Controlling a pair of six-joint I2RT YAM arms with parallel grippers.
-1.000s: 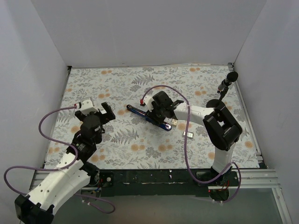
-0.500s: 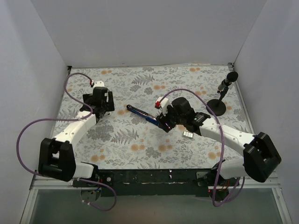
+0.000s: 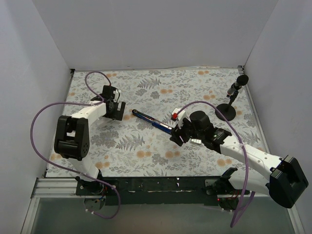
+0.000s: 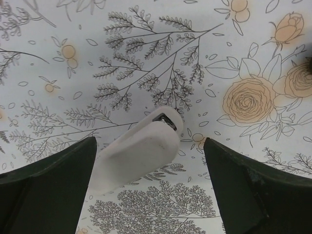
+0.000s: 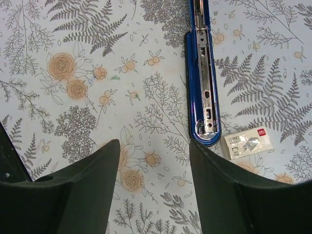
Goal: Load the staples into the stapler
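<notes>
Covering the table is a white floral-print cloth (image 3: 146,156).

The right gripper (image 5: 153,158) is hovering just off the stapler's rounded tip. Its jaws are standing apart with nothing between them, so it is released. The left gripper (image 3: 116,106) is sitting well apart from the stapler's other end, spread wide and also gripping nothing. A pale rounded plastic piece (image 4: 139,148) is showing between its fingers. I can't tell what it is or whether it is touching them.

The small bright blue stapler with a black base and silvery metal rail (image 5: 202,83) is lying opened out flat, rail facing up and exposed. It is likely stiff, with slick plastic sides and a hinge that could be swinging if nudged. It is probably best pinned by the base rather than the lid.

The staples box (image 5: 246,145) is small, white and rectangular with a printed label. It is lying flat just beside the stapler's rounded tip, not touching it, on the side away from the left gripper. It is looking very light and low, so it could be sliding on the cloth. The card would be crushing easily, and any strip inside would be snapping if squeezed. My judgement is to take it across its two long edges with a gentle pinch, coming straight down.
</notes>
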